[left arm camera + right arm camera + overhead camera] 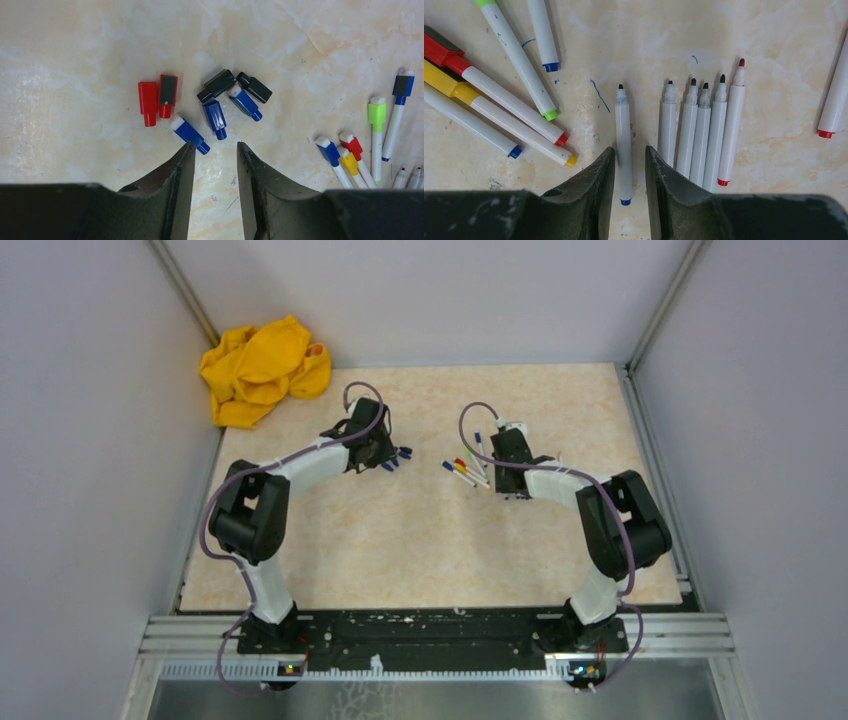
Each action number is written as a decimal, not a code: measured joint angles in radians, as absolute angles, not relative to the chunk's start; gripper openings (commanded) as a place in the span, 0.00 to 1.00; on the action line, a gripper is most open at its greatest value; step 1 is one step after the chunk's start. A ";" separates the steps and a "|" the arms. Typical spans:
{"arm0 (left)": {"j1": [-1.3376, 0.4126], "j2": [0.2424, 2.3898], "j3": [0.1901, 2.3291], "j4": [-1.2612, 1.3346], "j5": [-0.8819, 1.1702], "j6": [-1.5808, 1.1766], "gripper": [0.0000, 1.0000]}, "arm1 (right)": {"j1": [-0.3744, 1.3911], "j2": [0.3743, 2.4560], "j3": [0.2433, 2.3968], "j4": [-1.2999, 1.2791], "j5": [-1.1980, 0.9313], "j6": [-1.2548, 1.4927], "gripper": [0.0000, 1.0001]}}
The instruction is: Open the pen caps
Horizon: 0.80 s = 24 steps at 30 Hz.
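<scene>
The left gripper (pixel 215 146) hangs narrowly parted and empty, the loose pen caps (pixel 215 114) in red, blue and black lying on the table (pixel 75 50) at its twelve o'clock. The right gripper (pixel 630 150), also narrowly parted, straddles an uncapped pen (pixel 623 125) without pinching it.

No writing, label, brand, number or sign can be read in any view; the only marks are short blue ink strokes (pixel 599 95) on the table (pixel 774 30), at about eleven o'clock from the uncapped blue pen (pixel 623 140); they form no letters.
</scene>
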<state>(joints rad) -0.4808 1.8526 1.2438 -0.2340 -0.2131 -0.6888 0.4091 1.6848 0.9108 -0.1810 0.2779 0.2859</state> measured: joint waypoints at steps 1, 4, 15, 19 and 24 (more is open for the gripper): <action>-0.481 1.851 1.244 -0.234 -0.212 -0.689 0.43 | 0.409 1.685 0.911 -0.181 0.280 0.286 0.29; -0.481 1.844 1.244 -0.230 -0.207 -0.692 0.43 | 0.409 1.685 0.911 -0.182 0.286 0.286 0.29; -0.481 1.843 1.244 -0.216 -0.192 -0.699 0.43 | 0.409 1.685 0.918 -0.215 0.349 0.273 0.28; -0.481 1.843 1.244 -0.212 -0.189 -0.700 0.43 | 0.408 1.685 0.924 -0.237 0.376 0.264 0.28; -0.481 1.842 1.244 -0.204 -0.189 -0.700 0.43 | 0.408 1.685 0.926 -0.255 0.399 0.254 0.28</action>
